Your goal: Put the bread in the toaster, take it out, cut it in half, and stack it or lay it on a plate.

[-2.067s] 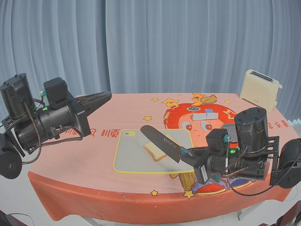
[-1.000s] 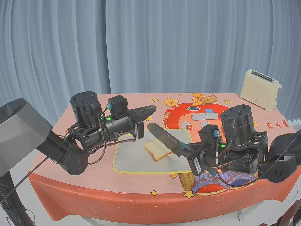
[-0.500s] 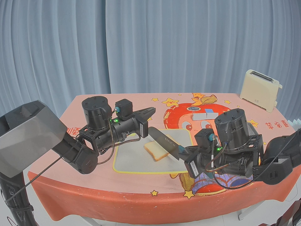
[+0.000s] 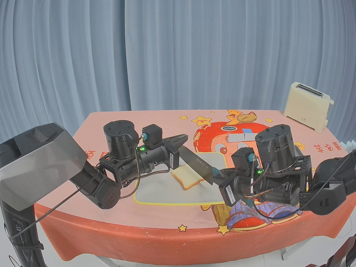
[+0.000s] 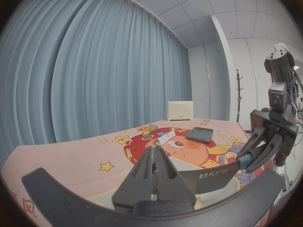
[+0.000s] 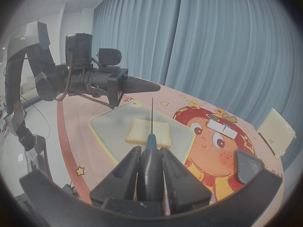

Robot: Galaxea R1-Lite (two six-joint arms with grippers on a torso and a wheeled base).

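Note:
A slice of bread (image 4: 186,177) lies flat on the grey cutting board (image 4: 155,190). My right gripper (image 4: 219,175) is shut on the teal handle of a dark knife (image 4: 196,163), whose blade slants up over the bread. The right wrist view shows the blade (image 6: 151,117) edge-on above the slice (image 6: 148,135). My left gripper (image 4: 181,138) is shut and holds nothing; it hovers over the board's far side, close to the knife's tip. The cream toaster (image 4: 307,106) stands at the table's far right corner. A dark tray (image 6: 249,166) sits on the cloth to the right of the board.
Two small grey and blue blocks (image 4: 243,135) lie on the printed tablecloth beyond the board. A blue curtain hangs behind the table. The table's near edge runs just in front of the board.
My left arm has swung in from the far left to the board, its shut gripper now beside the knife tip. The right arm and knife drifted slightly left and rose a little.

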